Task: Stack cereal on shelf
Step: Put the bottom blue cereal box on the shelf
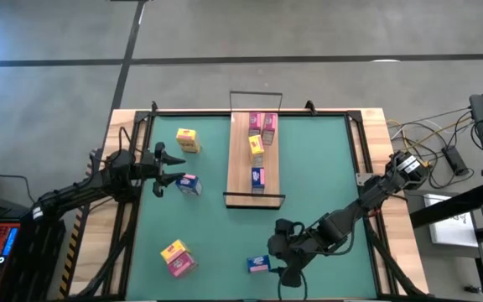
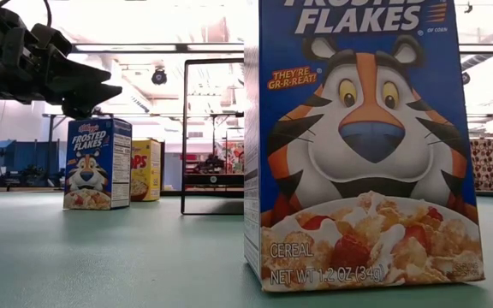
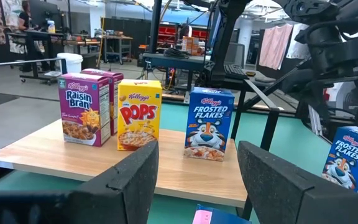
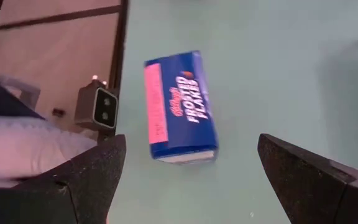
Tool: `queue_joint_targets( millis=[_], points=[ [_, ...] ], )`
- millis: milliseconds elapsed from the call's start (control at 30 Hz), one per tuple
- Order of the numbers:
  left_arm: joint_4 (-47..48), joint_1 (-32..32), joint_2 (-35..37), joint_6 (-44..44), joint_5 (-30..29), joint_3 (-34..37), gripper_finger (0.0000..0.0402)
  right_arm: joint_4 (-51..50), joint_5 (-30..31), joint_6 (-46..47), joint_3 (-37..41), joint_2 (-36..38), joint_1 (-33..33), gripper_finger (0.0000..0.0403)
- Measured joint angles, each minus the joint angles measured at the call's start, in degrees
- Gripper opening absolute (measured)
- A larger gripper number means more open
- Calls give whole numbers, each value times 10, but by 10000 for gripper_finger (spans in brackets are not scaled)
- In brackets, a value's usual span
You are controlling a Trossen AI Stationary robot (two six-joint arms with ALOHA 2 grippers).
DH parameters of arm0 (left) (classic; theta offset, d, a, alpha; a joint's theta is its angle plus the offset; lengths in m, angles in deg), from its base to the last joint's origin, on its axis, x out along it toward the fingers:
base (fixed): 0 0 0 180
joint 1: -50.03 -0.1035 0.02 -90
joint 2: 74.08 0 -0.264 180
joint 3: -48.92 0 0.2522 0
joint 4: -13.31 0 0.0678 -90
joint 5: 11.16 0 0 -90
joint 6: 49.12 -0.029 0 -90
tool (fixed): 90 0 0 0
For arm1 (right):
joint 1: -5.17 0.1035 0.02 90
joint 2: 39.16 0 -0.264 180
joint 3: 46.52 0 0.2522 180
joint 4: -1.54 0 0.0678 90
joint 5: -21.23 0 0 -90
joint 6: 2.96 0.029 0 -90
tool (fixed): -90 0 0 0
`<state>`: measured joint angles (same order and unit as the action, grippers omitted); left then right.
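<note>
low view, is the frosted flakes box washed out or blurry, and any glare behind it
Low view: the near Frosted Flakes box is sharp and evenly lit, its top cropped, with bright ceiling lights blown out behind. Right wrist view: the upright blue box is soft, its lettering slightly blurred.

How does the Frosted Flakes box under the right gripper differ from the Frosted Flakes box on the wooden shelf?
The Frosted Flakes box below the right gripper stands upright on the green table; the other Frosted Flakes box stands upright on the shelf. The first stands alone; the second stands in a row with Pops and Raisin Bran. Both are blue.
</note>
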<state>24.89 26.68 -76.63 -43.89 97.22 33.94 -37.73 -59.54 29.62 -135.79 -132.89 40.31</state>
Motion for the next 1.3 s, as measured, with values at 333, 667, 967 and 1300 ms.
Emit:
queue_joint_targets(
  millis=[333, 667, 967, 1300],
  points=[
    [0, 0, 0, 0, 0, 0, 204, 40, 0, -115, 2, -20, 6, 353],
    [-1, 0, 0, 0, 0, 0, 204, 75, 13, -152, -2, -49, 6, 353],
    [-2, 0, 0, 0, 0, 0, 204, 101, 28, -161, -2, -78, 6, 353],
    [-3, 0, 0, 0, 0, 0, 204, 100, 28, -163, -2, -88, 5, 306]
  ],
)
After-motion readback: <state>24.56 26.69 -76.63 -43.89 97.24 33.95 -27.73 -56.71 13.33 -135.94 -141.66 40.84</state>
